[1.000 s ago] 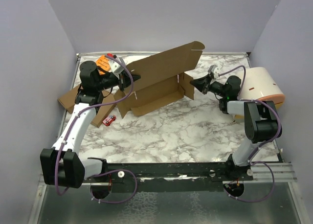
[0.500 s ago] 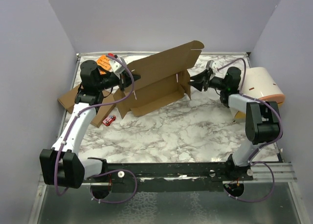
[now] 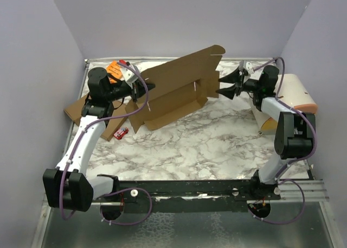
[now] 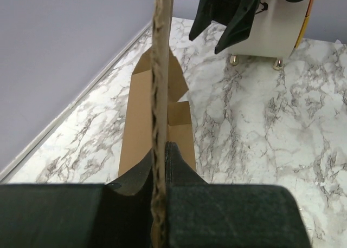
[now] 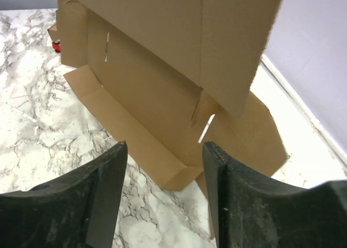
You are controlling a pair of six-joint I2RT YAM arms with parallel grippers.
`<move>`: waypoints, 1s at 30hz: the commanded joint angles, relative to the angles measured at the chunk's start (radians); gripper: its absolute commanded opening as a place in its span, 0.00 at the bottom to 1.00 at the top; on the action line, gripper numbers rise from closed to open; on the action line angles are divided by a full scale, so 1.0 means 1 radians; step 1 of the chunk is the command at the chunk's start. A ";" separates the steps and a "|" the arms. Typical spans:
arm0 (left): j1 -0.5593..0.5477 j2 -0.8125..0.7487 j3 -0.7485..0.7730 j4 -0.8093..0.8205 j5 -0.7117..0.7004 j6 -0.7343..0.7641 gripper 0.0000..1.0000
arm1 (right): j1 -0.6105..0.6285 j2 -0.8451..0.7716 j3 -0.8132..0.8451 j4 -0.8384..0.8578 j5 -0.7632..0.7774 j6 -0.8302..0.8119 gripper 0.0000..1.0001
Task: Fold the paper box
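The paper box (image 3: 173, 88) is a brown cardboard sheet, partly folded, with one long panel standing tilted at the back of the table. My left gripper (image 3: 145, 89) is shut on its left end. In the left wrist view the cardboard edge (image 4: 160, 85) runs up from between the closed fingers (image 4: 181, 169). My right gripper (image 3: 225, 89) hovers open just off the box's right end, touching nothing. In the right wrist view the box (image 5: 152, 85) and its low end flap (image 5: 244, 134) lie beyond the spread right gripper (image 5: 165, 148).
A second flat cardboard piece (image 3: 76, 108) lies at the left under the left arm. A small red object (image 3: 121, 132) sits beside it, and an orange item (image 3: 115, 69) lies behind the left wrist. A white and peach roll (image 3: 295, 93) stands at the right wall.
My right gripper has opened and its wrist has swung up toward the back, level with the box's right end. The left gripper and the box have barely moved.
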 commanded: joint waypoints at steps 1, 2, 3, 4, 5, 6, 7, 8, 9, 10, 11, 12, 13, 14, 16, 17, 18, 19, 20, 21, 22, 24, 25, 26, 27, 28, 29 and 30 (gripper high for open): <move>-0.001 -0.032 -0.007 -0.067 -0.005 0.008 0.00 | -0.045 -0.003 0.077 -0.085 -0.079 -0.017 0.60; -0.001 -0.034 -0.008 -0.067 -0.005 0.008 0.00 | -0.046 -0.006 0.099 -0.123 -0.075 -0.040 0.60; -0.001 -0.036 -0.009 -0.066 -0.005 0.010 0.00 | -0.046 -0.003 0.126 -0.168 -0.072 -0.070 0.60; -0.001 -0.038 -0.010 -0.064 -0.003 0.010 0.00 | -0.046 0.000 0.154 -0.213 -0.062 -0.092 0.60; -0.001 -0.039 -0.010 -0.063 -0.002 0.010 0.00 | -0.046 0.005 0.178 -0.241 -0.054 -0.102 0.60; -0.001 -0.040 -0.009 -0.063 -0.001 0.008 0.00 | -0.046 0.011 0.202 -0.261 -0.030 -0.103 0.60; -0.001 -0.041 -0.008 -0.063 0.000 0.008 0.00 | -0.046 0.015 0.227 -0.287 0.006 -0.101 0.60; -0.001 -0.042 -0.010 -0.063 0.001 0.008 0.00 | -0.046 0.021 0.250 -0.302 0.034 -0.095 0.59; -0.001 -0.043 -0.011 -0.062 0.002 0.008 0.00 | -0.046 0.029 0.272 -0.308 0.071 -0.077 0.55; -0.001 -0.044 -0.010 -0.062 0.004 0.008 0.00 | -0.046 0.037 0.295 -0.311 0.118 -0.042 0.50; -0.001 -0.044 -0.011 -0.061 0.005 0.007 0.00 | -0.046 0.051 0.321 -0.317 0.161 -0.022 0.44; -0.001 -0.044 -0.011 -0.062 0.007 0.008 0.00 | -0.042 0.068 0.353 -0.343 0.219 -0.015 0.35; -0.001 -0.044 -0.013 -0.061 0.010 0.008 0.00 | -0.034 0.090 0.397 -0.382 0.285 -0.016 0.26; -0.001 -0.045 -0.013 -0.058 0.013 0.008 0.00 | -0.025 0.121 0.452 -0.440 0.348 -0.027 0.18; -0.001 -0.045 -0.013 -0.054 0.016 0.004 0.00 | -0.008 0.204 0.606 -0.598 0.425 -0.056 0.05; -0.001 -0.044 -0.013 -0.055 0.018 0.005 0.00 | 0.002 0.244 0.669 -0.655 0.450 -0.064 0.01; -0.001 -0.044 -0.014 -0.054 0.019 0.005 0.00 | 0.010 0.285 0.725 -0.704 0.474 -0.073 0.01; -0.001 -0.046 -0.016 -0.054 0.020 0.005 0.00 | 0.019 0.321 0.771 -0.733 0.496 -0.077 0.01; -0.001 -0.047 -0.017 -0.055 0.022 0.005 0.00 | 0.029 0.349 0.806 -0.752 0.511 -0.078 0.01; -0.001 -0.046 -0.017 -0.054 0.022 0.006 0.00 | 0.036 0.378 0.840 -0.771 0.519 -0.082 0.01; -0.001 -0.046 -0.018 -0.056 0.022 0.007 0.00 | 0.046 0.403 0.874 -0.795 0.522 -0.090 0.01; -0.001 -0.045 -0.017 -0.054 0.022 0.006 0.00 | 0.068 0.453 0.923 -0.841 0.524 -0.123 0.01; -0.001 -0.044 -0.016 -0.054 0.024 0.006 0.00 | 0.078 0.469 0.931 -0.855 0.524 -0.140 0.01; -0.001 -0.043 -0.015 -0.053 0.024 0.005 0.00 | 0.085 0.481 0.925 -0.860 0.514 -0.156 0.01; -0.001 -0.043 -0.015 -0.054 0.024 0.005 0.00 | 0.089 0.488 0.911 -0.862 0.496 -0.169 0.01; -0.001 -0.044 -0.014 -0.054 0.024 0.005 0.00 | 0.092 0.490 0.892 -0.865 0.469 -0.190 0.01; -0.001 -0.044 -0.013 -0.054 0.025 0.006 0.00 | 0.093 0.487 0.863 -0.864 0.430 -0.207 0.01; -0.002 -0.044 -0.011 -0.054 0.025 0.006 0.00 | 0.093 0.481 0.833 -0.862 0.388 -0.224 0.01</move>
